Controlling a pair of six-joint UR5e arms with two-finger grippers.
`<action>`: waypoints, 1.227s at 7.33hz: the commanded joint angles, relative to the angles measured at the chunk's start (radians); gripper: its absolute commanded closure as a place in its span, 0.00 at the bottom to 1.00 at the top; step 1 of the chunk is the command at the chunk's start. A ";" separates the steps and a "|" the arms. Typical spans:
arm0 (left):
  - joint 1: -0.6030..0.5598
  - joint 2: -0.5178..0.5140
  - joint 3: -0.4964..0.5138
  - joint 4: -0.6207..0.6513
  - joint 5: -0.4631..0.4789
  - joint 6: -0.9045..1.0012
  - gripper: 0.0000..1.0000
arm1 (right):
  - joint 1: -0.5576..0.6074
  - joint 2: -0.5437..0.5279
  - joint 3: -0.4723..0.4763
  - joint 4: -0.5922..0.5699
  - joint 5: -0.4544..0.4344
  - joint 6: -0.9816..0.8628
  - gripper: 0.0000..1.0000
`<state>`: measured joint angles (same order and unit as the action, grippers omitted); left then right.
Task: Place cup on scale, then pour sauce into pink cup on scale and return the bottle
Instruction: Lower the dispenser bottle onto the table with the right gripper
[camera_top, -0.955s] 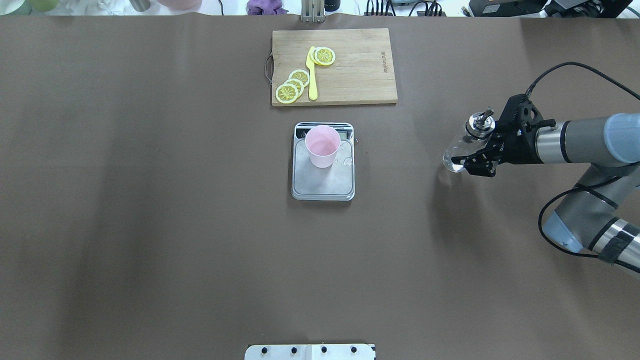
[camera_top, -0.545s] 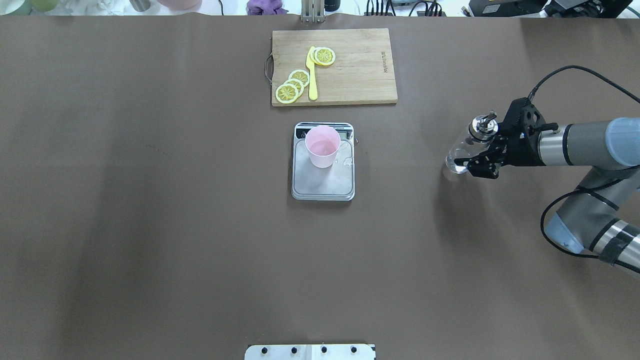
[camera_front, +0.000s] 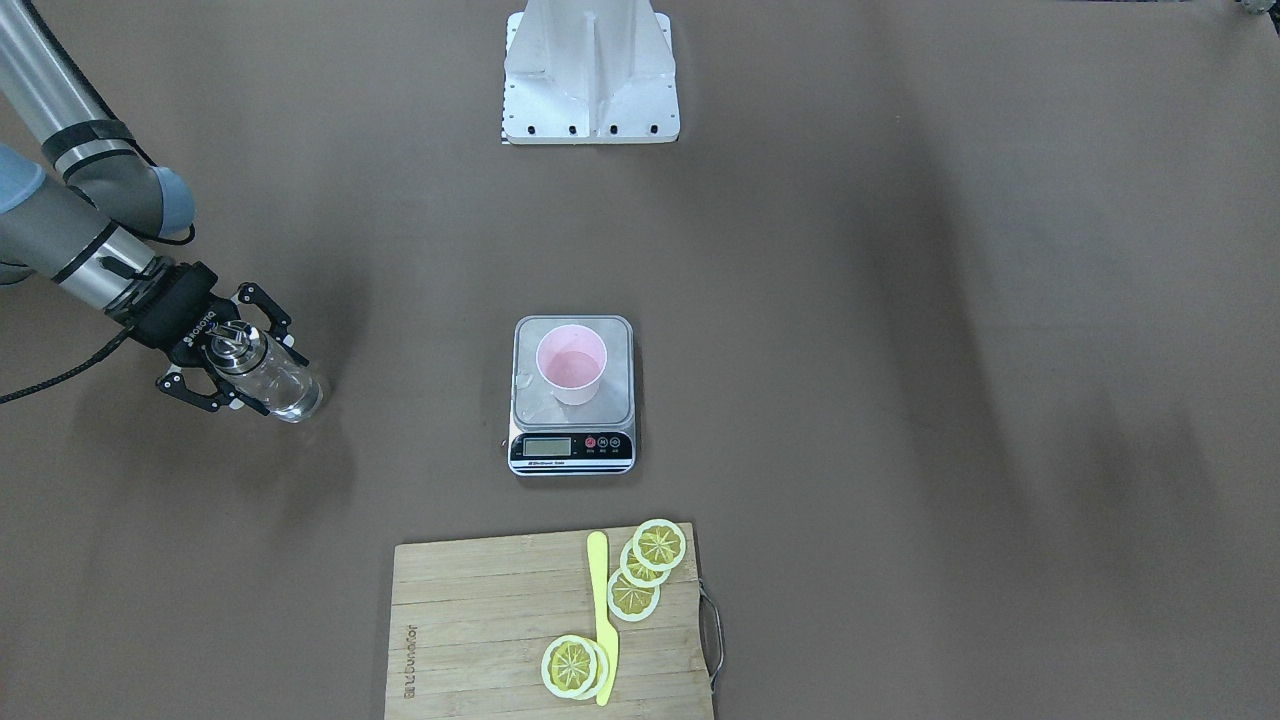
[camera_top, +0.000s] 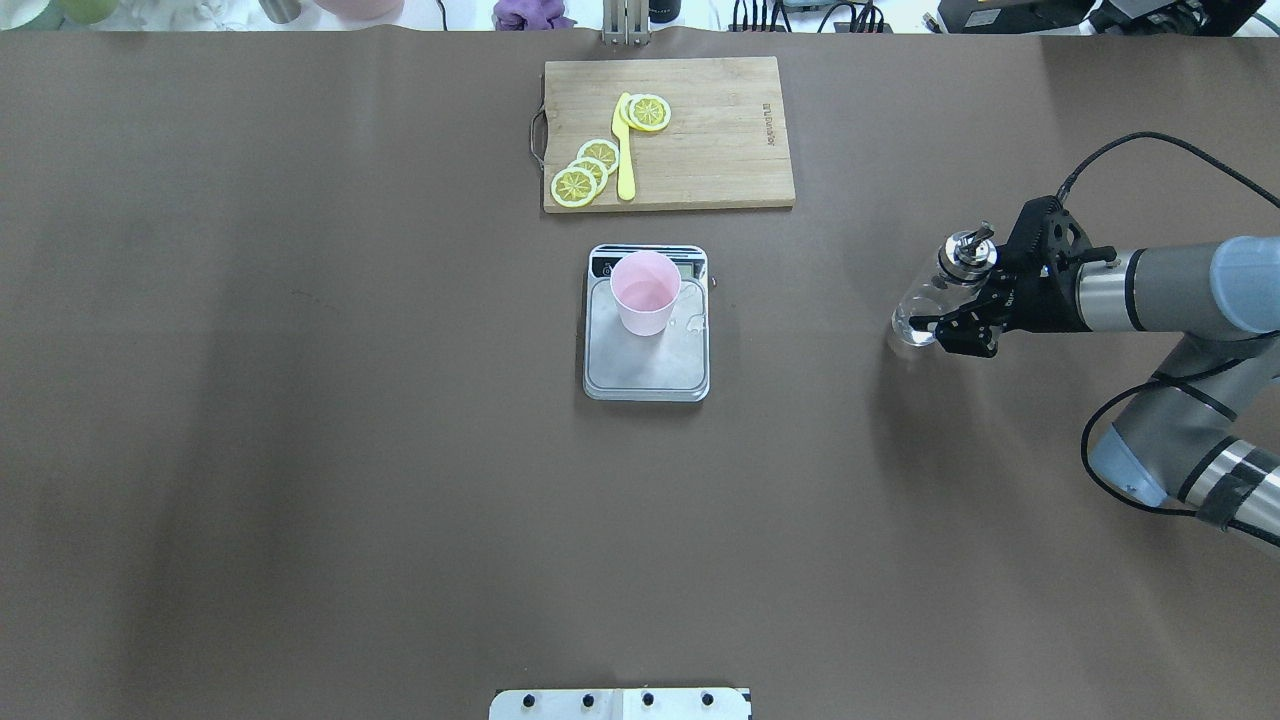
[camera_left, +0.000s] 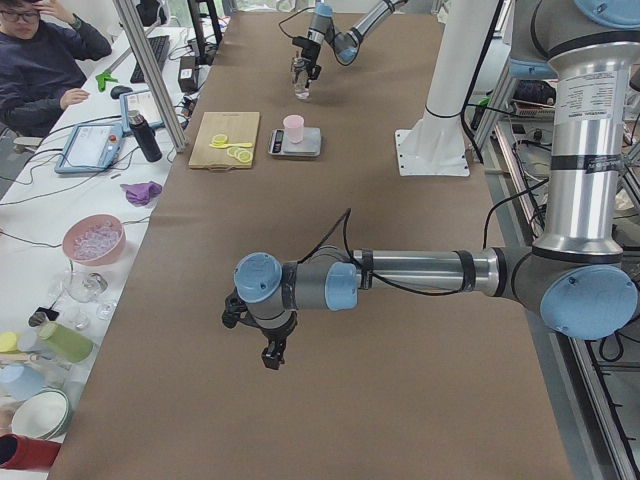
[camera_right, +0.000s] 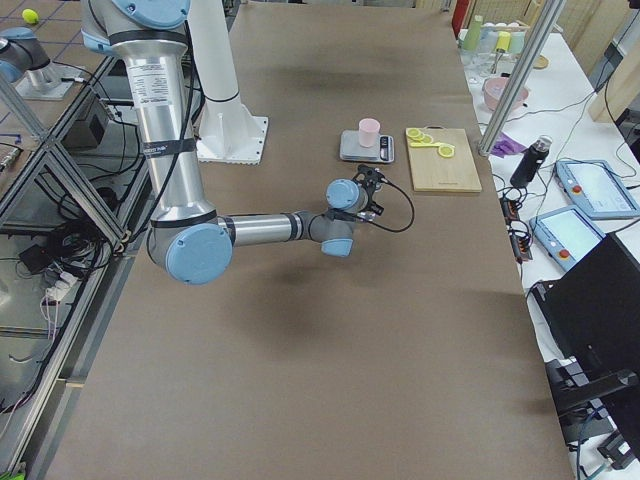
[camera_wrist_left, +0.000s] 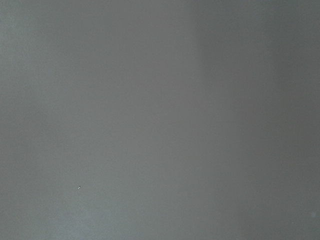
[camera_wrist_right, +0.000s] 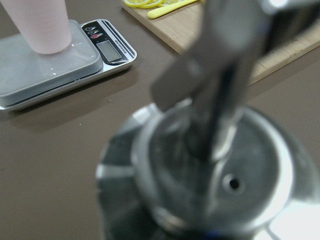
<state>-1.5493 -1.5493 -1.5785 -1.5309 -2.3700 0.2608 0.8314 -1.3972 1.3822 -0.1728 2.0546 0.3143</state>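
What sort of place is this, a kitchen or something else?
Probably a robotics lab staging a kitchen: two robot arms at a table, a kitchen scale and cutting board, a person at a desk alongside.

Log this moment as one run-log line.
phase: bottle return | right end effector: shut on bottle | cup: on scale | left end effector: over table, state unclear

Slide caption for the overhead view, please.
The right gripper grips the bottle, well to the right of the scale bearing the pink cup.
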 joint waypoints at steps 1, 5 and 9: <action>0.000 0.000 0.000 0.000 0.000 0.000 0.01 | 0.000 0.000 -0.002 -0.007 -0.013 -0.004 1.00; 0.000 0.000 0.000 0.000 0.000 0.000 0.01 | -0.002 0.003 -0.018 -0.008 -0.020 -0.021 1.00; 0.002 -0.002 0.002 0.000 0.000 -0.002 0.01 | -0.005 0.007 -0.023 -0.002 -0.020 -0.009 0.48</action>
<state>-1.5481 -1.5497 -1.5776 -1.5309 -2.3700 0.2595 0.8279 -1.3900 1.3613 -0.1776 2.0341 0.2970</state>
